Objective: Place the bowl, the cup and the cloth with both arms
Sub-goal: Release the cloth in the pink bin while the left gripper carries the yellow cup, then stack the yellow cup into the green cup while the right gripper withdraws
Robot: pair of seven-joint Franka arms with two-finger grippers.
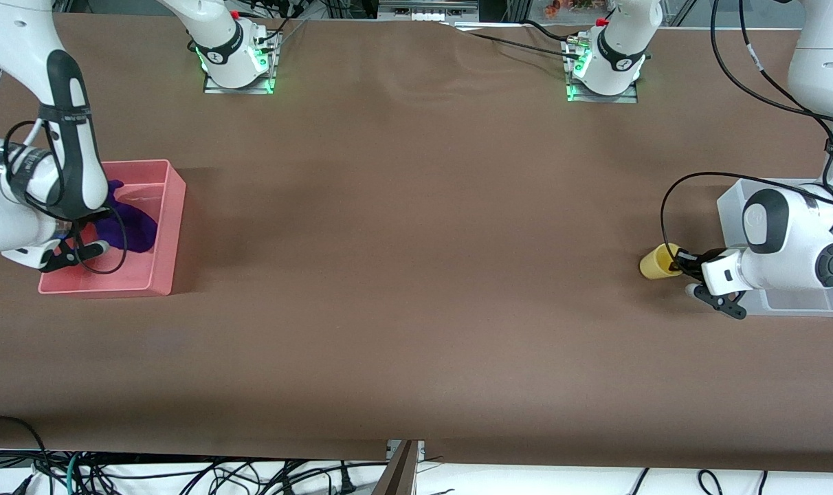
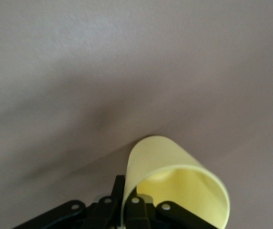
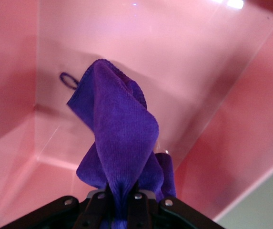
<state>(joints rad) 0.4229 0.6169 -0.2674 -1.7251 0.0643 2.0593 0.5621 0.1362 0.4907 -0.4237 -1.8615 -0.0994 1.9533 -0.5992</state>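
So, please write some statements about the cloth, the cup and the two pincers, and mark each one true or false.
1. The right pincer is shut on the cloth. True.
2. The cloth hangs over the brown table. False: it hangs into the pink bin, its lower part on the bin's floor.
3. The left pincer holds the cup by its rim. True.
4. The cup stands upright on the table. False: it is tipped on its side in the pincer's grip, beside the clear bin.
5. The bowl sits in the pink bin. False: no bowl shows in any view.
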